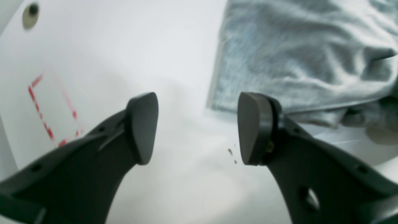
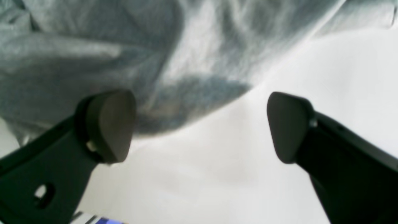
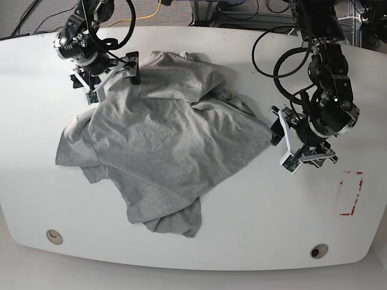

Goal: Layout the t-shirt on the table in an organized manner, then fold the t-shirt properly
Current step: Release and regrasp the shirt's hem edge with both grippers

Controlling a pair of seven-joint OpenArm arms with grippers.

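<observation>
Base view shows both claws spread, left claw (image 3: 279, 147) and right claw (image 3: 112, 77) beside the crumpled shirt (image 3: 163, 145); you risk pinching doubled layers.

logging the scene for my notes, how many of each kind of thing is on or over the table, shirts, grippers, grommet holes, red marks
t-shirt: 1, grey, crumpled on the table
grippers: 2, the left gripper and the right gripper, both open and empty
grommet holes: 2, one and another
red dashed mark: 1
total: 6
</observation>
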